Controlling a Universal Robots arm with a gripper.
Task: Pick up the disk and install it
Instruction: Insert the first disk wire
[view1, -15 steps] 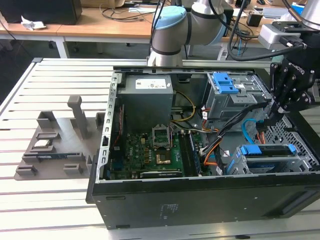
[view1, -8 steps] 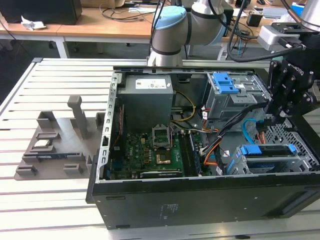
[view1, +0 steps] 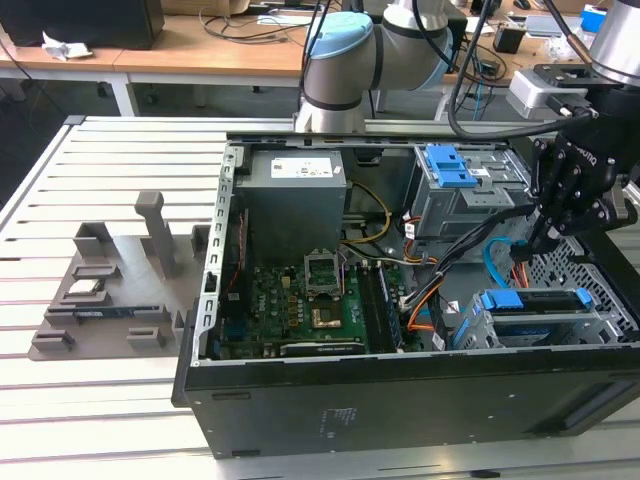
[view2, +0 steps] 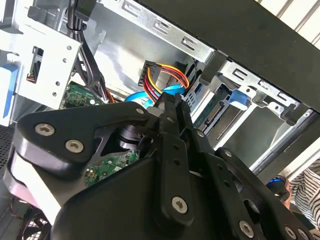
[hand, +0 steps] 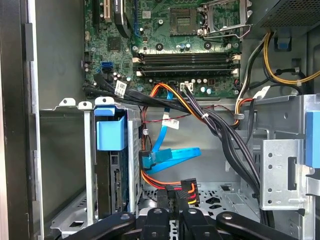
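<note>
exterior view: my gripper (view1: 538, 242), black, hinged metal links, hangs inside the open computer case (view1: 400, 400); just below and in front of my tips lies the disk (view1: 530, 301), its bright blue carrier frame uppermost, lying inside a grey perforated sheet-metal cage (view1: 600, 318). second wrist view: my jaws are closed on a black power plug, gripper (view2: 169, 103); beyond my tips the disk (view2: 216, 113) shows its connector edge inside the folded steel bay, and red, yellow and orange power leads (view2: 165, 80) run just past them. first wrist view: gripper (hand: 175, 204), tips slightly apart and gripping the black power plug (hand: 188, 190); the disk (hand: 111, 175) stands edge-on in its slot to one side of me, apart from my tips, blue plastic tab (hand: 110, 133) on top; flat blue data cable (hand: 172, 156) between it and me; green motherboard (hand: 185, 45) further ahead. handling, as i judge it: rigid, fairly dense for its size, smooth metal faces likely slippery, shock-sensitive, connector pins delicate; best held across the stiff long edges or the plastic carrier, never on the label face or connector.
</note>
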